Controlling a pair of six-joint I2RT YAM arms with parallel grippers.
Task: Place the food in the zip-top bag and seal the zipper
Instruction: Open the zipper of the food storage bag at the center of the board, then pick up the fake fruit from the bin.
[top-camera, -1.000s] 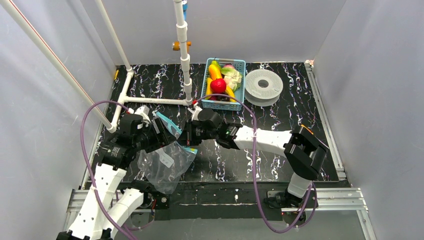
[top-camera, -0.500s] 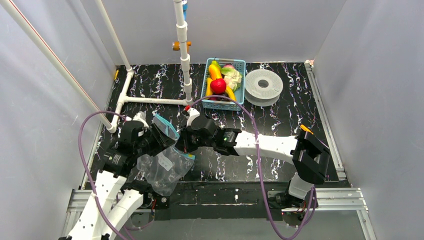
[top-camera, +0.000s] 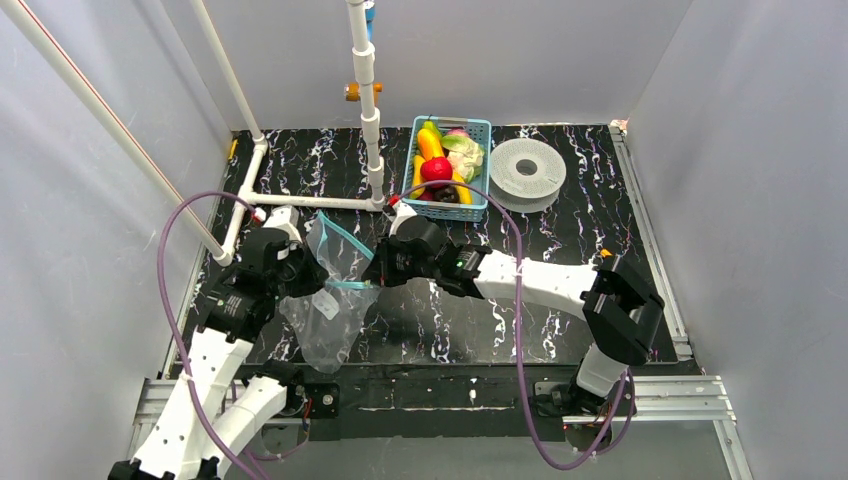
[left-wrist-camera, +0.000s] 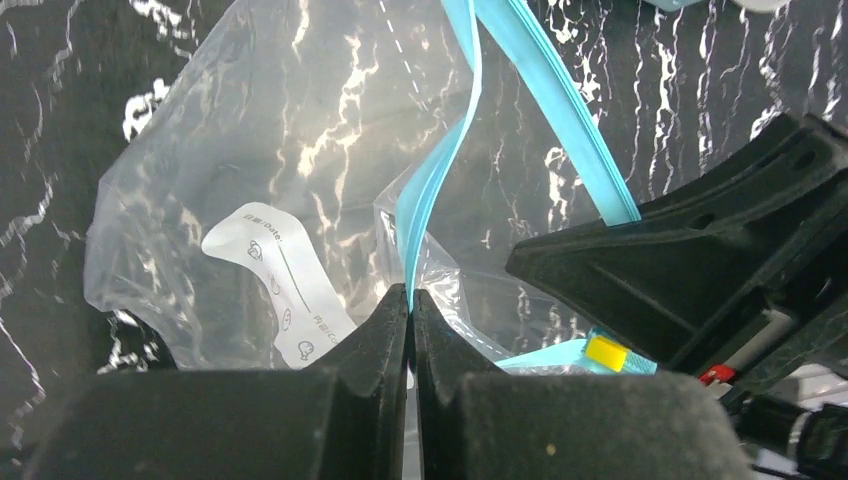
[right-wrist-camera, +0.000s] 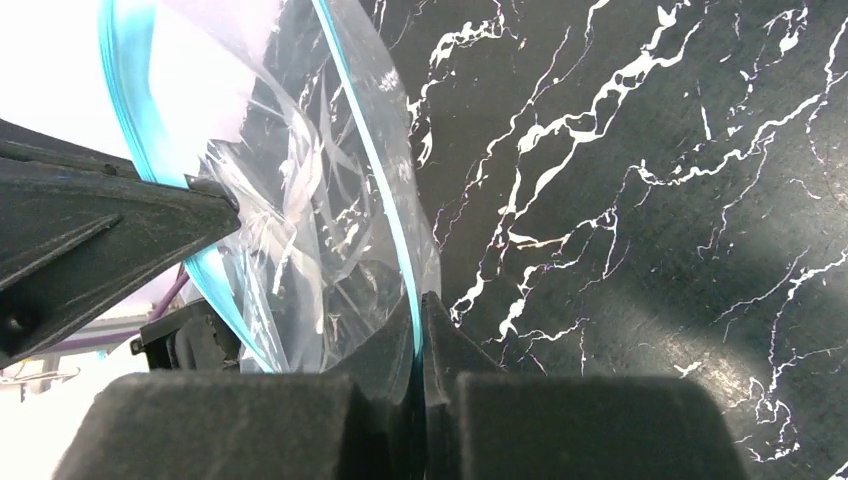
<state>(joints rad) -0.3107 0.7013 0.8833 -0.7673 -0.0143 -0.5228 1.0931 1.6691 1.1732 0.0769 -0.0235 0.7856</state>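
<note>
Left of centre in the top view, the left fingers and right fingers each clamp the zipper of the zip-top bag, while the food lies in the basket at upper centre.

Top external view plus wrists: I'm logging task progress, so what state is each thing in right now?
zip-top bag: empty, mouth held open.
zipper: unsealed, its two strips apart.
left tool: shut on one zipper strip.
right tool: shut on the other strip.
food: in the blue basket, none bagged.
</note>
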